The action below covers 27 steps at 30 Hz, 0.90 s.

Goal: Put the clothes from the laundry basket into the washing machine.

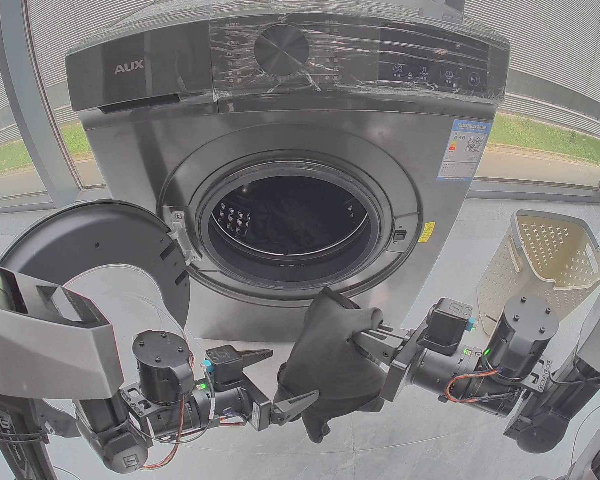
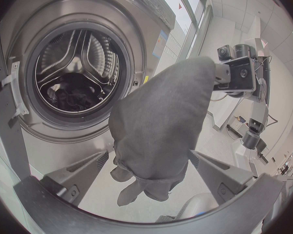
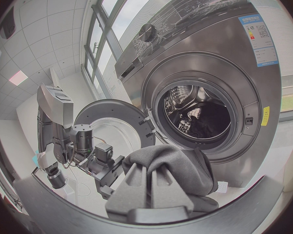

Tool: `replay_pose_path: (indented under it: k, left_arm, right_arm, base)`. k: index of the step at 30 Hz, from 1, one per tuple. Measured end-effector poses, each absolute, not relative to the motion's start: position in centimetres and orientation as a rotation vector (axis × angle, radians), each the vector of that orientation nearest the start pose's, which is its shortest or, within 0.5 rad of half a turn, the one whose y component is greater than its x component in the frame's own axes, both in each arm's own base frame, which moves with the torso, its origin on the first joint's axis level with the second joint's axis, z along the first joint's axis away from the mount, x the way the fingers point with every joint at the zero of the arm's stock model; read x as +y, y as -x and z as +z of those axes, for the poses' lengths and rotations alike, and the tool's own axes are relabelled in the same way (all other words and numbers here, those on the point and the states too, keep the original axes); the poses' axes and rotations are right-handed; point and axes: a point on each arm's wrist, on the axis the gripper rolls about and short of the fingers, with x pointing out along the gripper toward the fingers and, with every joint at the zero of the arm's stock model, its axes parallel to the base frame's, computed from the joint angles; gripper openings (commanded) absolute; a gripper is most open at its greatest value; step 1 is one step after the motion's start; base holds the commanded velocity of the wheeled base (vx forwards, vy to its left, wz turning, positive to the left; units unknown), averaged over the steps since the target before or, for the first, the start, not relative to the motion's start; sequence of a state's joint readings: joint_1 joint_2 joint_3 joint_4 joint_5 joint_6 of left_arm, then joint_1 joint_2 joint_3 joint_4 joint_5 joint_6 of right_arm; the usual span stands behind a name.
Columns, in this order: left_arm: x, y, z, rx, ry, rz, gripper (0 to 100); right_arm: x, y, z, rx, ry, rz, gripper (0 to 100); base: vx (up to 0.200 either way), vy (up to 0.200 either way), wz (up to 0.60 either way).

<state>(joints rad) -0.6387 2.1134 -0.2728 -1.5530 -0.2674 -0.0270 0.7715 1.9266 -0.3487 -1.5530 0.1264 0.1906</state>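
1. The garment (image 1: 333, 361) is pinched near its top by the right gripper (image 1: 370, 341), whose fingers are pressed together on the cloth. It hangs with its long axis vertical, the tail drooping toward the floor.
2. The left gripper (image 1: 280, 378) is spread, with the garment's lower part between its fingers; nothing is clamped by it.
3. The drum opening (image 1: 290, 225) lies straight ahead of the garment and higher. The cloth is held below the opening's lower rim, so a lift and then a forward push are judged to be needed. The right arm is the nearer one and is already loaded.
4. Dark clothes are seen lying inside the drum.
5. The door (image 1: 93, 248) is swung open on the left, close to the left arm, so room is tighter there. The way in from the right is open.
6. The basket (image 1: 547, 261) stands upright at the right, well apart from the garment.
7. The hanging tail is judged likely to catch on the rim unless it is raised.
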Motion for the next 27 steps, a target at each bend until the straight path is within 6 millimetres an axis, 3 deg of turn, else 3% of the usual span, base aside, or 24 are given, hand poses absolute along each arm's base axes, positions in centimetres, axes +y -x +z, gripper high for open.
replay_pose_path:
  k: [1, 2, 15, 25, 26, 27]
  left_arm:
    - [-17.2, -22.2, 3.6, 0.313, -0.033, -0.896, 100]
    - [-17.3, -22.3, 3.5, 0.315, -0.034, -0.896, 0]
    - [-17.6, -22.6, 3.7, 0.297, -0.027, -0.899, 0]
    - [-16.2, -21.0, 8.9, 0.132, 0.016, -0.892, 0]
    - [-16.0, -20.7, 9.2, 0.121, 0.019, -0.892, 0]
    - [-15.8, -20.4, 9.7, 0.108, 0.022, -0.894, 0]
  right_arm:
    - [19.8, -19.9, 10.4, 0.11, -0.17, 0.894, 0]
    - [19.8, -19.9, 10.4, 0.11, -0.17, 0.894, 0]
    - [19.9, -19.9, 10.3, 0.111, -0.171, 0.894, 0]
    - [19.8, -20.5, 10.3, 0.094, -0.177, 0.785, 0]
    - [19.8, -20.6, 10.4, 0.091, -0.18, 0.776, 100]
    - [19.8, -20.7, 10.4, 0.088, -0.183, 0.766, 100]
  base:
    - [0.0, 0.0, 0.0]
    - [0.0, 0.0, 0.0]
    - [0.0, 0.0, 0.0]
    - [0.0, 0.0, 0.0]
    - [0.0, 0.0, 0.0]
    - [0.0, 0.0, 0.0]
